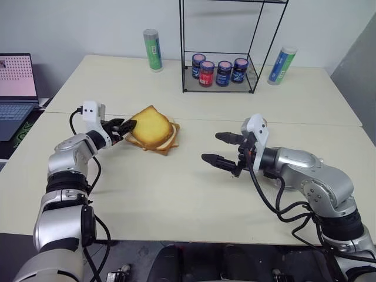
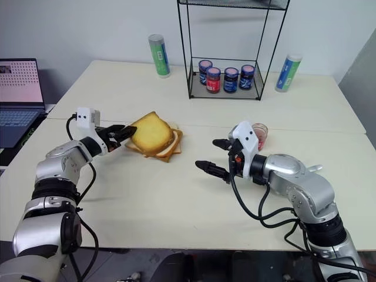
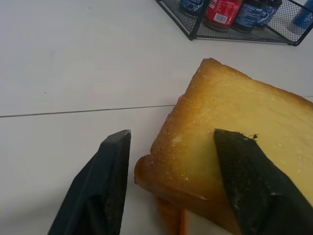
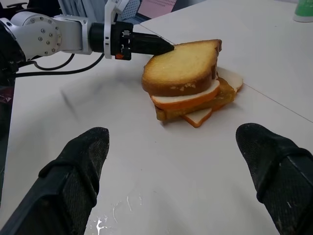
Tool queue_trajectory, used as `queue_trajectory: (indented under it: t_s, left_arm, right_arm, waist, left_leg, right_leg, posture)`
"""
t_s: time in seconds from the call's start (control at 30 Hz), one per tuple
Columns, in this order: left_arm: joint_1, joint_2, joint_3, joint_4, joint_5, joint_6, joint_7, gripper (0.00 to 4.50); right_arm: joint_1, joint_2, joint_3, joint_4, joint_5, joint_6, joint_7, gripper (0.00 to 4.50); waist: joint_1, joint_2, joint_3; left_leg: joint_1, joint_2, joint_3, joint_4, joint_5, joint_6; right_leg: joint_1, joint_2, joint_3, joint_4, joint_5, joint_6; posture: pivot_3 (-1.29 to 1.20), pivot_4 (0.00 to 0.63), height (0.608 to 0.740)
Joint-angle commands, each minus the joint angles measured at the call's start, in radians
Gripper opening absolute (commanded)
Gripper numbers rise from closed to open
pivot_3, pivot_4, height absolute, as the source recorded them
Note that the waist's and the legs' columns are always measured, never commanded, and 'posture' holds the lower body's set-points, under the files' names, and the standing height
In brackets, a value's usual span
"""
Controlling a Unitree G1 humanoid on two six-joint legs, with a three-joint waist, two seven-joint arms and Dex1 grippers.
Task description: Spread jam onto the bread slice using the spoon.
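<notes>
The bread slice [image 1: 151,126], thick and golden with a brown crust, lies on top of a stack of thinner, paler slices [image 4: 195,105] at the table's middle left. My left gripper [image 1: 126,128] is at its left corner. One finger [image 3: 244,166] rests on the top face, and the other finger [image 3: 110,176] stands beside the crust with a gap, so the gripper is open. My right gripper [image 1: 211,147] hovers wide open at the middle right, holding nothing. A small clear cup of reddish-pink jam [image 2: 260,135] peeks out behind it. The spoon is hidden.
A black wire rack [image 1: 235,89] at the back holds several small jars [image 1: 218,70]. A green can [image 1: 153,50] stands to its left and a blue-green tube [image 1: 282,64] to its right. An open laptop [image 1: 14,88] sits off the table's left side.
</notes>
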State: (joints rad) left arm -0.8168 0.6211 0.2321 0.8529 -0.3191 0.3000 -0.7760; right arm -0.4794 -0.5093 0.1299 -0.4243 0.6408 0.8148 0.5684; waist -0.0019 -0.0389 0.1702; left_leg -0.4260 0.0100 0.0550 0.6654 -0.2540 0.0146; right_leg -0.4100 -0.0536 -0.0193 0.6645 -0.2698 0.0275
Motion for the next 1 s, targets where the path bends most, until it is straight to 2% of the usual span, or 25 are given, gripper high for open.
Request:
queue_trajectory:
  t_s: [0.03, 0.3, 0.33, 0.6, 0.77, 0.97, 1.0]
  left_arm:
    - [-0.034, 0.01, 0.001, -0.006, 0.013, -0.023, -0.009, 1.79]
    - [-0.051, 0.004, 0.006, -0.016, 0.008, -0.012, -0.027, 0.16]
    - [-0.05, 0.004, 0.006, -0.019, 0.007, -0.01, -0.028, 0.06]
    - [-0.055, 0.011, 0.003, -0.039, 0.013, 0.004, -0.029, 0.06]
    - [-0.104, 0.024, 0.039, -0.212, -0.077, 0.127, -0.062, 0.06]
    - [-0.08, 0.07, 0.095, -0.232, -0.066, 0.106, 0.029, 0.06]
    - [-0.055, 0.073, 0.111, -0.222, -0.079, 0.118, 0.034, 0.23]
  right_arm:
    - [0.002, 0.001, -0.038, -0.019, -0.012, -0.02, -0.003, 4.5]
    - [0.004, 0.008, -0.046, -0.006, -0.037, -0.027, -0.001, 4.5]
    - [0.004, 0.009, -0.049, -0.006, -0.037, -0.027, -0.001, 4.5]
    - [0.002, 0.013, -0.058, 0.01, -0.049, -0.034, 0.002, 4.5]
    - [0.003, -0.009, -0.105, 0.001, -0.028, -0.013, 0.001, 4.5]
    - [0.017, -0.036, -0.139, -0.011, -0.018, 0.002, 0.006, 4.5]
    - [0.023, -0.035, -0.139, -0.012, -0.019, 0.001, 0.003, 4.5]
  waist:
    - [0.0, 0.0, 0.0]
    - [0.001, 0.0, 0.0]
    - [0.001, 0.0, 0.0]
    - [0.0, 0.0, 0.0]
    - [0.002, -0.001, 0.0]
    - [-0.006, 0.0, 0.0]
    - [-0.009, 0.0, 0.0]
  left_leg:
    - [0.0, 0.0, 0.0, 0.0, 0.0, 0.0]
    - [0.0, 0.0, 0.0, 0.0, 0.0, 0.0]
    - [0.0, 0.0, 0.0, 0.001, 0.0, 0.0]
    - [0.0, 0.0, 0.0, 0.001, 0.0, 0.0]
    - [0.0, 0.0, 0.0, 0.002, 0.0, 0.0]
    - [0.0, 0.0, 0.0, 0.003, 0.0, 0.0]
    - [0.001, 0.0, 0.0, 0.002, 0.0, 0.0]
  right_leg:
    - [0.0, 0.0, 0.0, 0.0, 0.0, 0.0]
    - [0.0, 0.0, 0.0, 0.0, 0.0, 0.0]
    - [0.0, 0.0, 0.0, 0.0, 0.0, 0.0]
    - [0.0, 0.0, 0.0, 0.001, 0.0, 0.0]
    - [0.0, 0.0, 0.0, 0.001, 0.0, 0.0]
    - [0.0, 0.0, 0.0, 0.002, 0.0, 0.0]
    - [0.0, 0.0, 0.001, 0.002, 0.0, 0.0]
  posture:
    - [0.0, 0.15, 0.74]
    - [0.0, 0.15, 0.74]
    - [0.0, 0.15, 0.74]
    - [0.0, 0.15, 0.74]
    - [0.0, 0.15, 0.74]
    - [0.0, 0.15, 0.74]
    - [0.0, 0.15, 0.74]
